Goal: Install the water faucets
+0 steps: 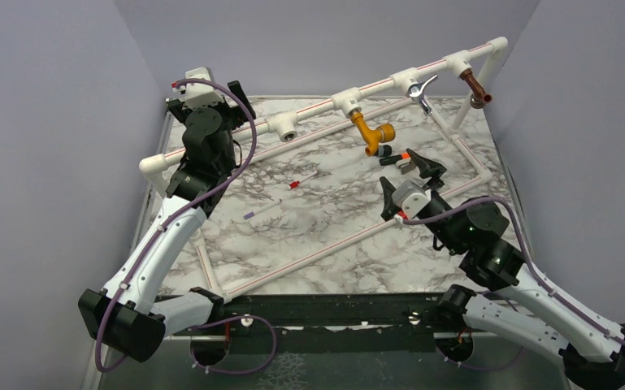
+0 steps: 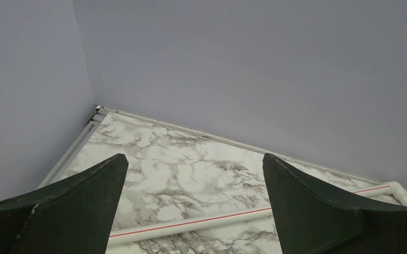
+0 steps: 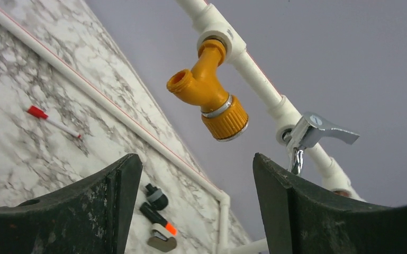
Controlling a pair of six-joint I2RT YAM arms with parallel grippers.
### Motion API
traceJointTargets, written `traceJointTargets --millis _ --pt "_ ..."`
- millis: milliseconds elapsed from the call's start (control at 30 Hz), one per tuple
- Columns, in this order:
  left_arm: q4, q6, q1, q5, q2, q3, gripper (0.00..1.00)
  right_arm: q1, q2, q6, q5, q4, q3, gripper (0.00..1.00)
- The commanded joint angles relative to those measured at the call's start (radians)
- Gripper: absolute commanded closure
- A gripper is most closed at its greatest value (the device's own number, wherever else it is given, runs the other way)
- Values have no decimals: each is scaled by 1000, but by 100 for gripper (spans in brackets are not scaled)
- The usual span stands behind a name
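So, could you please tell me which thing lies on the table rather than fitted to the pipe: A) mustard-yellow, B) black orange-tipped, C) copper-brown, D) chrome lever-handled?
B: the black orange-tipped thing lies on the marble table, while the other three hang from the white pipe.

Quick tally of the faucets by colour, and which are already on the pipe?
Mustard-yellow faucet: 1, on the pipe
Chrome faucet: 1, on the pipe
Copper-brown faucet: 1, on the pipe
Total: 3
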Motion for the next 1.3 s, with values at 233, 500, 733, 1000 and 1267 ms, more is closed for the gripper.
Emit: traceJointTargets --millis 233,500,733,1000,1267 --pt "-358 -24 -41 89 48 -104 1 3 95 -522 -17 348 -104 19" --pt "-357 -26 -41 97 45 -104 1 2 223 -659 -7 540 -97 20" --pt "-357 -24 -42 98 49 -104 1 3 289 -672 14 556 -58 27" --pt "-356 -24 -43 100 50 -103 1 2 336 -633 37 611 -49 41" --pt "-356 -21 -46 95 46 -105 1 -3 380 -608 65 642 -27 58"
